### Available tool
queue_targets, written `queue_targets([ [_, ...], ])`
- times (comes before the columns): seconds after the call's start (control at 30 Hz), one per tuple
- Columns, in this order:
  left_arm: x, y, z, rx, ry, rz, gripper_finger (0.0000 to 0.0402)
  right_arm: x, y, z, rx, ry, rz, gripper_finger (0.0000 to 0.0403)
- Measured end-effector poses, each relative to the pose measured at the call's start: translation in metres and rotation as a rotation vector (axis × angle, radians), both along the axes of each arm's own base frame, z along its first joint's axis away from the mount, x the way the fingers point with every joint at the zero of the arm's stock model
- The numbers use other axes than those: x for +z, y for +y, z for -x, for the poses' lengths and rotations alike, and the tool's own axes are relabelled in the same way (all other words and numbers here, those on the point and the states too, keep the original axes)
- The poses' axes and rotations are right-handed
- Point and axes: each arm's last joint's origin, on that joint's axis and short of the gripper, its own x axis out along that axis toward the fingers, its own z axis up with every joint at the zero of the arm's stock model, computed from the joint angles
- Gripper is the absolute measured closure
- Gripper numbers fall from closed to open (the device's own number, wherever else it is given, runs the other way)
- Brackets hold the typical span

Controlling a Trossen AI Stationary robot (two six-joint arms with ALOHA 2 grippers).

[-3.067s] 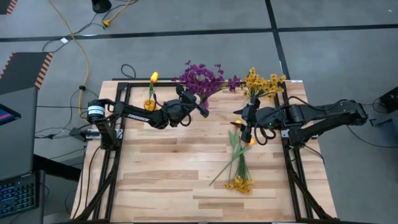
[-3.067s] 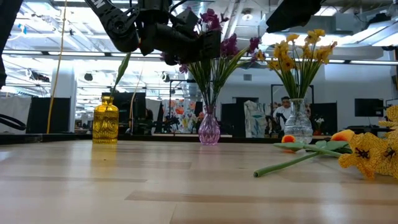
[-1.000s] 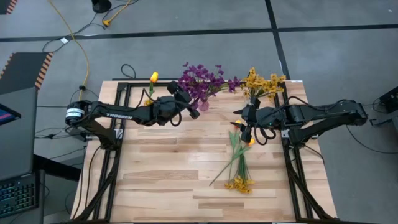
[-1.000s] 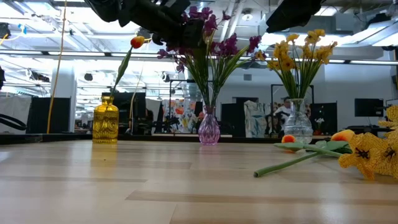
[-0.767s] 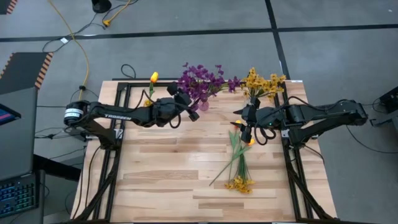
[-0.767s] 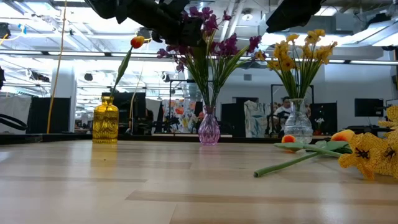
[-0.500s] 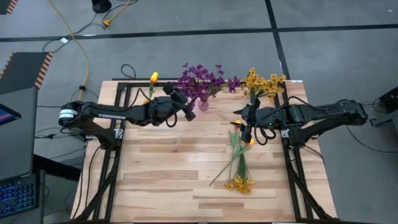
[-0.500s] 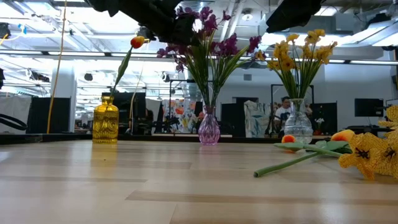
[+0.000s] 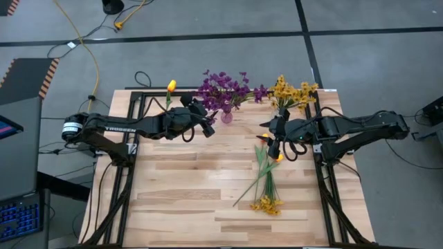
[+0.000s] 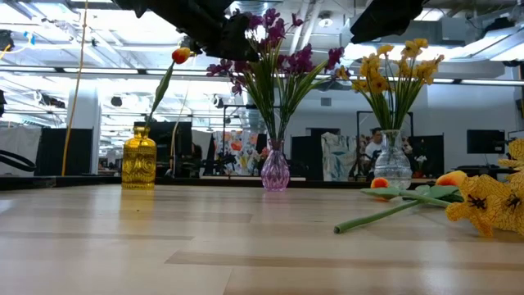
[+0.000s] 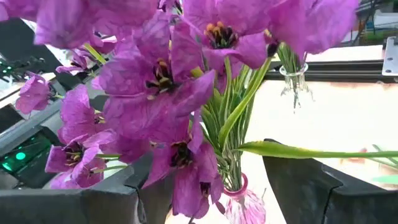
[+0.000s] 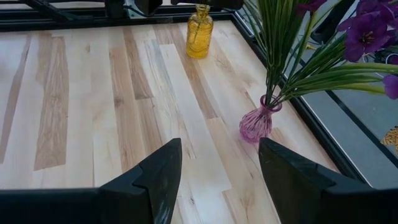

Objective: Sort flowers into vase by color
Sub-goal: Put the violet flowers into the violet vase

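The left end effector [image 9: 208, 124], jaws open and empty, has backed off the purple flowers [image 9: 223, 87], so that sprig looks placed.

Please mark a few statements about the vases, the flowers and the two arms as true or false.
1. The purple flowers stand in the pink vase. True.
2. The amber vase holds a full yellow bunch. False: only one orange-tipped stem.
3. Flowers on the table are unsorted. True.
4. The left gripper waits far from the vases. False: it hangs by the purple flowers.
5. The right gripper has shut fingers. False: they stand open.
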Motion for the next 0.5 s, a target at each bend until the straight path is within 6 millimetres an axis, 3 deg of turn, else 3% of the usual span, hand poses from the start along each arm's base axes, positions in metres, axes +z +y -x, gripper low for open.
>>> queue_targets([
  [0.5,0.003,-0.0008,0.0071,0.002,0.041,-0.008,0.0175,0.0,0.0,0.0,0.0,0.001,0.0,0.0164],
])
